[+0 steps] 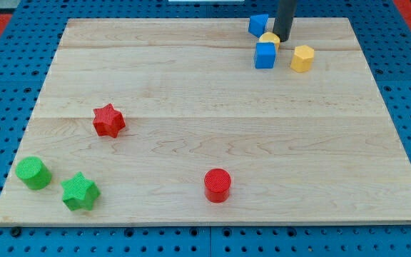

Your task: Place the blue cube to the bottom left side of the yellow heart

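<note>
The blue cube (265, 55) sits near the view's top right, just below and touching a small yellow block (268, 38) that looks like the heart and is partly hidden. My tip (282, 38) is at that yellow block's right side, above and right of the blue cube. A second blue block (258, 25), its shape unclear, lies just above and left of the yellow one.
A yellow hexagon-like block (302, 58) lies right of the blue cube. A red star (108, 120) is at mid-left, a red cylinder (217, 185) at bottom centre, and a green cylinder (33, 173) and green star (80, 191) at bottom left. The board's top edge (191, 20) is close to the cluster.
</note>
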